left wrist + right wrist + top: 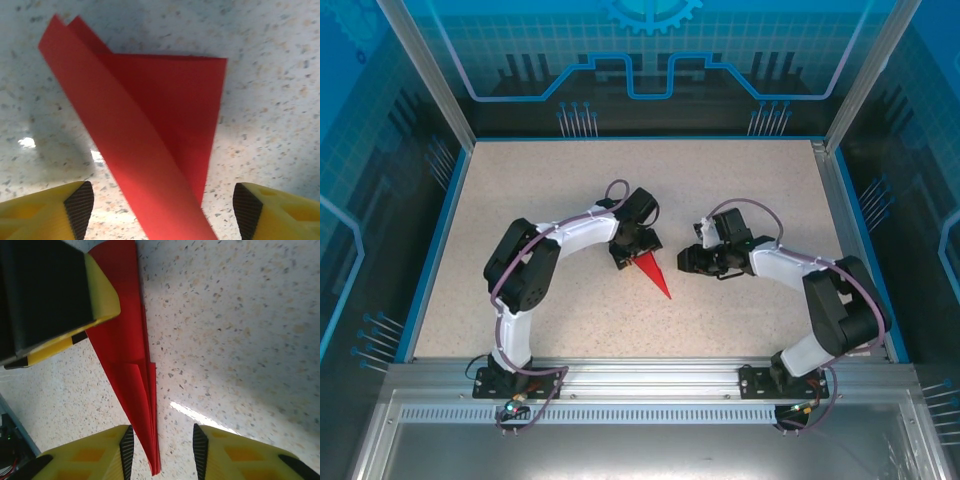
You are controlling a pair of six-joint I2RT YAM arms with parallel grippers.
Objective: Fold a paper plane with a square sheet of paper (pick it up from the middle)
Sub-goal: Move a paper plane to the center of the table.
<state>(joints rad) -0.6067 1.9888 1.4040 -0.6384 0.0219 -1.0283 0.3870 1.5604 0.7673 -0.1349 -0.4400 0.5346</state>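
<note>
**Q:** Where is the paper plane?

**A:** The paper plane (653, 276) lies flat on the speckled desk (770, 190), between my two arms. Its sharp tip is the nearest part and points near and right. The wider end lies farther away and to the left.

**Q:** What about your right tool?

**A:** My right tool (686, 262) sits just right of the plane and is aimed left at it. It is released. From that wrist I see my pads (127, 452) apart, with the plane's narrow end running down between them. The paper is close beside one pad, and I cannot tell whether it touches. Bare desk shows between the paper and the other pad.

**Q:** And the left one?

**A:** My left tool (632, 255) hangs a little farther off, over the plane's wide end. It is released too. Its yellow fingers (80, 210) stand wide apart on either side of the red folds and are not touching them. One long flap crosses over a broader layer there.

**Q:** What lies beyond?

**A:** The desk runs on to a blue back panel (650, 60).
</note>
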